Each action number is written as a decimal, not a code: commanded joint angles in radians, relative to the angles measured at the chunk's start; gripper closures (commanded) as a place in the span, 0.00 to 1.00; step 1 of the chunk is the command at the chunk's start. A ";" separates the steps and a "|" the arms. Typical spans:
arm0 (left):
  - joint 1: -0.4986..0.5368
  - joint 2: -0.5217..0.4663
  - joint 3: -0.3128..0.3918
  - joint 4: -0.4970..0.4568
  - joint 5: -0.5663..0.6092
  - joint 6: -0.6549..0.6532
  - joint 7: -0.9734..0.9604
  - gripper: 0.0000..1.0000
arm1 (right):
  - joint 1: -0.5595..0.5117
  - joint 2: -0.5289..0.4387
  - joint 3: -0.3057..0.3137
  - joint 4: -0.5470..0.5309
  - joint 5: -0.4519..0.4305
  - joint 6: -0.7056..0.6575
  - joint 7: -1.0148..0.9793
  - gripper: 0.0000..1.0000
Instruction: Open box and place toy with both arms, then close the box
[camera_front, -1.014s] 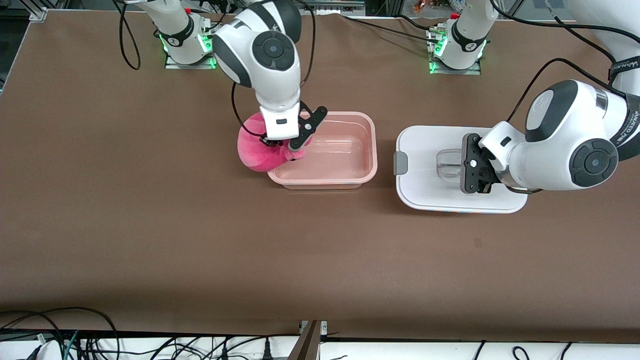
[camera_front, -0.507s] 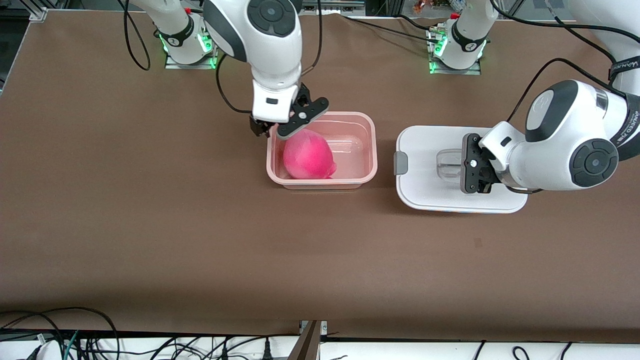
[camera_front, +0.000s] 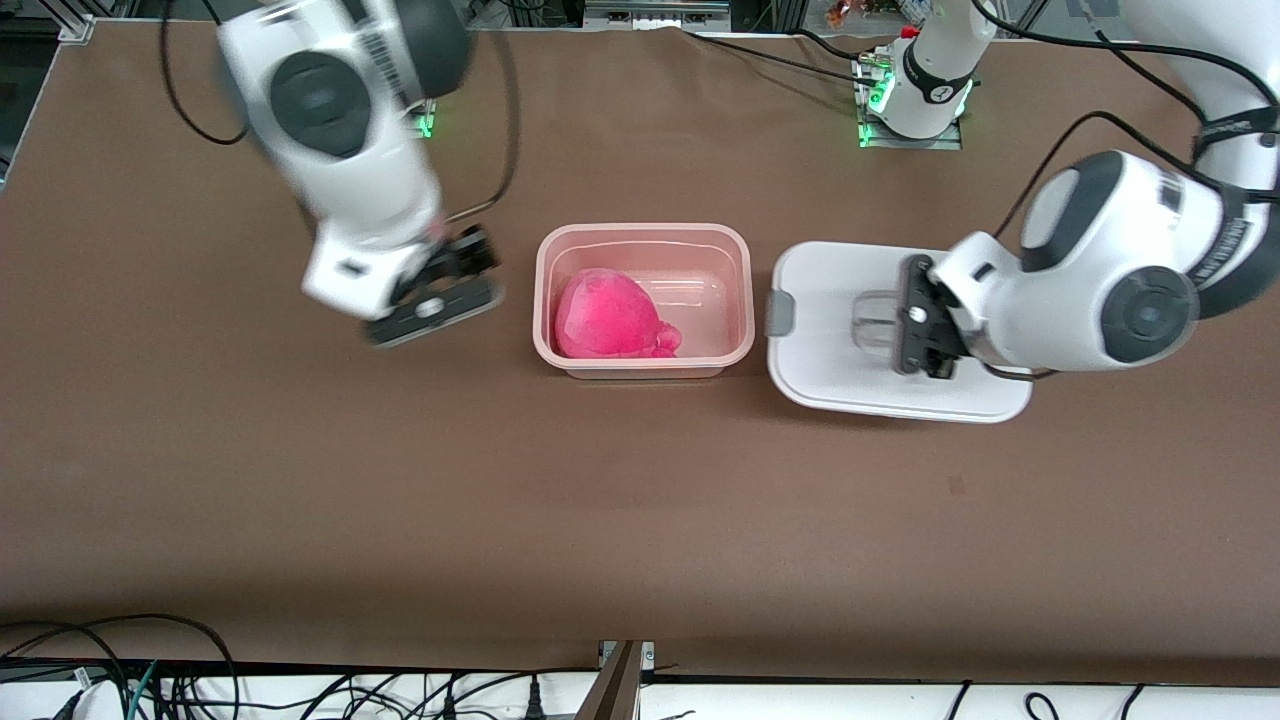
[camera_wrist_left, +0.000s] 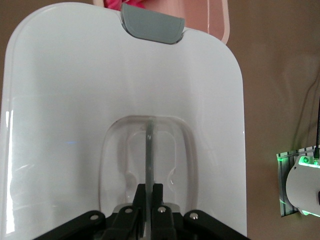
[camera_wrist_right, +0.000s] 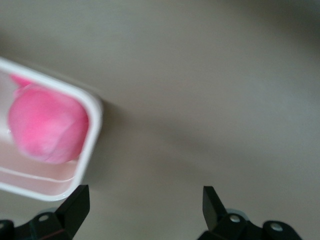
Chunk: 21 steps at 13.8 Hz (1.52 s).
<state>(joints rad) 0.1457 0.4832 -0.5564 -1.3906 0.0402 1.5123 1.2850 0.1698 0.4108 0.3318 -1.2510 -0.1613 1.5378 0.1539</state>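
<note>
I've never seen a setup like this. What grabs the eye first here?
The hot-pink toy lying in the open pale pink tub mid-table. Beside it, toward the left arm's end, the left gripper pinches the white lid's centre handle, while the right gripper hangs open over bare table.

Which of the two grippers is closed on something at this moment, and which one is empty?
The left gripper is shut on the lid's clear handle. The right gripper is open and empty, over bare table beside the tub, where the toy lies.
</note>
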 joint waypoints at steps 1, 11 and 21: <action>-0.164 0.020 0.007 0.057 -0.008 0.035 -0.071 1.00 | -0.186 -0.004 0.021 0.002 0.089 -0.021 -0.002 0.00; -0.386 0.184 0.009 0.058 -0.023 0.348 -0.395 1.00 | -0.377 -0.029 -0.058 -0.001 0.095 -0.122 -0.088 0.00; -0.446 0.201 0.010 0.039 0.010 0.351 -0.486 1.00 | -0.368 -0.185 -0.135 -0.100 0.085 -0.134 -0.128 0.00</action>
<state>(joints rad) -0.2920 0.6750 -0.5536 -1.3703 0.0368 1.8771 0.7944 -0.1995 0.2955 0.2054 -1.3057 -0.0751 1.3885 0.0269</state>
